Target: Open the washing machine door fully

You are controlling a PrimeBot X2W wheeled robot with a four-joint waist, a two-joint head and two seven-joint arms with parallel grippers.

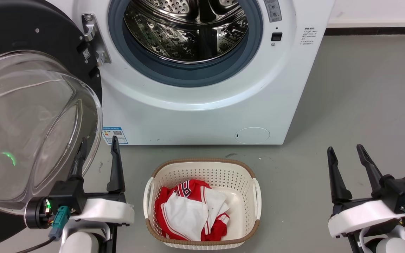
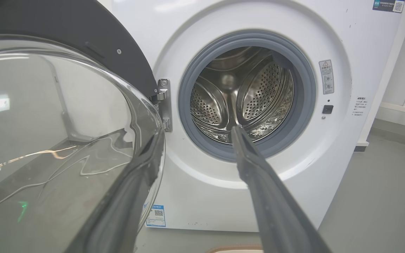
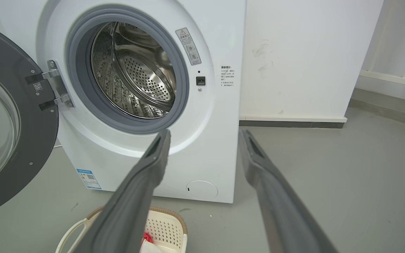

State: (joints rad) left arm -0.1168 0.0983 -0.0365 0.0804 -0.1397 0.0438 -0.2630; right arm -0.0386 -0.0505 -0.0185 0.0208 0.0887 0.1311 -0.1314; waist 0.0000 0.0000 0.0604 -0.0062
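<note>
The washing machine door (image 1: 30,31), a glossy black disc with a bulging clear glass bowl, is swung out to the left on its metal hinge (image 1: 93,38). It also fills the left of the left wrist view (image 2: 65,28) and the left edge of the right wrist view (image 3: 23,140). My left gripper (image 1: 98,140) is open and holds nothing. Its left finger (image 2: 146,165) lies along the bowl's right edge; I cannot tell if it touches. My right gripper (image 1: 345,148) stands open and apart at the lower right, aimed at the machine's right front (image 3: 205,131).
The white washing machine (image 1: 206,112) shows its steel drum (image 1: 188,28) inside a blue-grey rubber ring. A cream laundry basket (image 1: 202,165) with red and white clothes (image 1: 188,211) sits on the grey floor between my arms. Bare floor stretches to the right.
</note>
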